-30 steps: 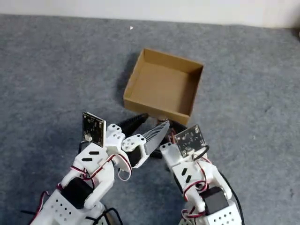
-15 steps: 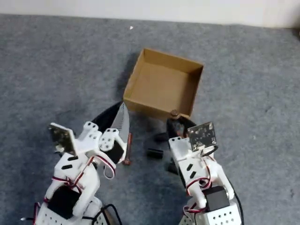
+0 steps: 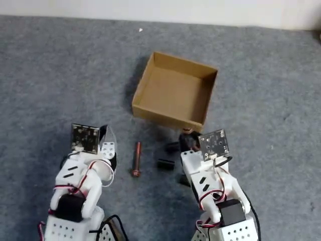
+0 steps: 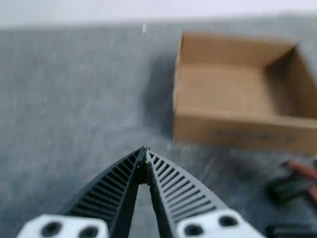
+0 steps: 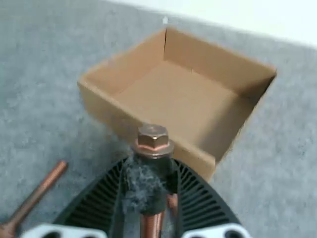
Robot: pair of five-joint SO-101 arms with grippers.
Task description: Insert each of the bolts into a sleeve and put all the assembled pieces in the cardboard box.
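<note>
Near the cardboard box (image 5: 124, 124), right gripper (image 5: 148, 166) clasps a sleeved bolt (image 5: 152, 139) — lower end hidden (left gripper (image 4: 143, 153) clenched, empty).

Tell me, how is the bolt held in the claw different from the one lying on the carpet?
The held bolt is clamped in the right gripper, with its head poking out past the fingertips. The loose bolt lies flat on the carpet, and nothing grips it. The held bolt wears a black sleeve around its shank, while the loose bolt is bare. Both are copper-coloured.
</note>
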